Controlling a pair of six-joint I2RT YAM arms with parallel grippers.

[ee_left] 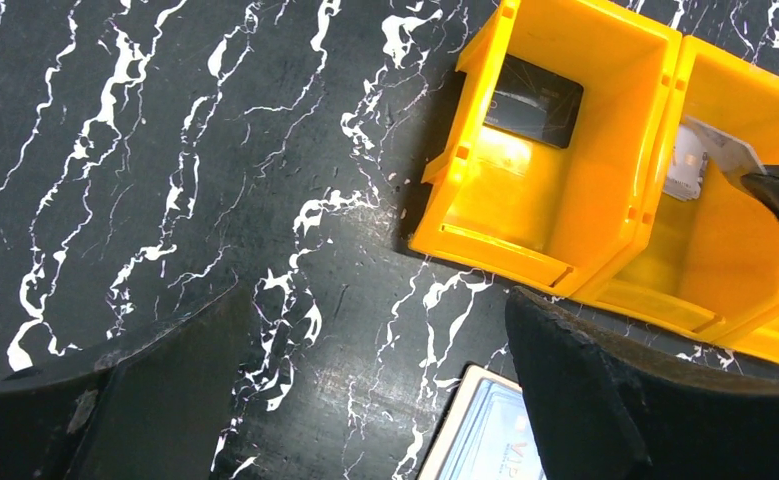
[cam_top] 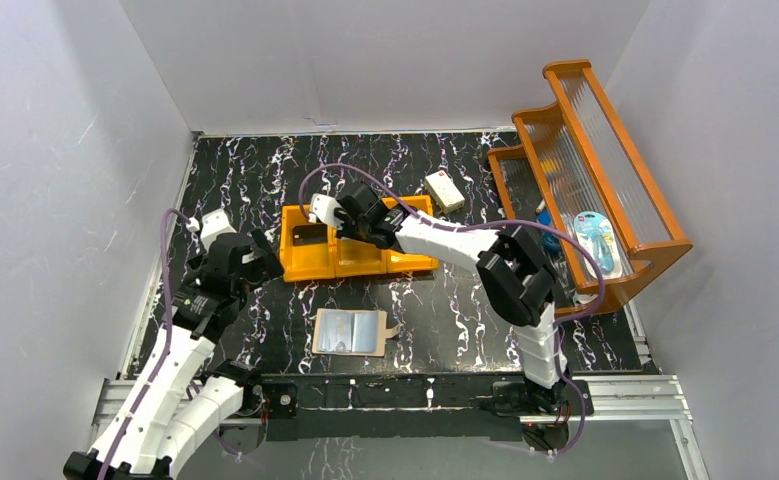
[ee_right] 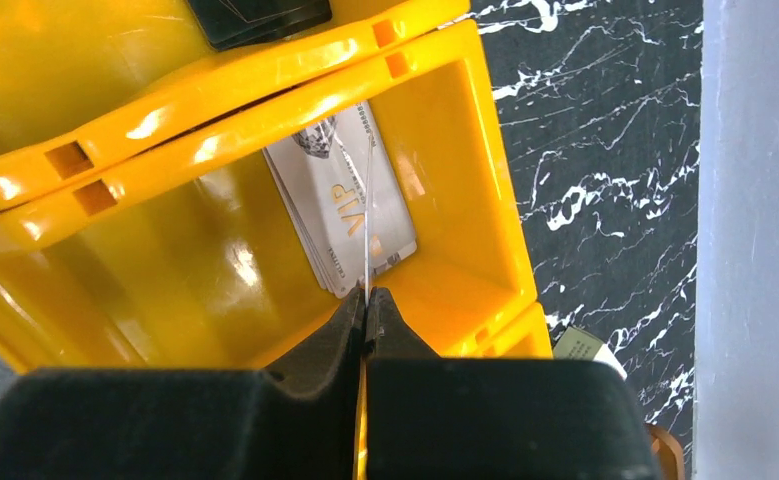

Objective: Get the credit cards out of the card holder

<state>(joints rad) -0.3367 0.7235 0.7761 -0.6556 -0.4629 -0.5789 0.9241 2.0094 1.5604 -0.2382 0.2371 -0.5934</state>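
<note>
While my right gripper [ee_right: 367,300] pinches one thin silver card [ee_left: 720,148] by its edge over the middle part of the yellow bin [ee_left: 605,190], more grey cards [ee_right: 340,200] lie under it. A black card [ee_left: 533,100] lies in the left part. My left gripper [ee_left: 375,400] hangs wide open over the table [ee_left: 165,150], near the card holder [cam_top: 350,331], which lies open.

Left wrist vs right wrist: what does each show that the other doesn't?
Left wrist only: card holder corner, open left gripper. Right wrist only: VIP print on the silver cards. Both: bin, black card in its end compartment, right gripper shut on a card over the middle one.
</note>
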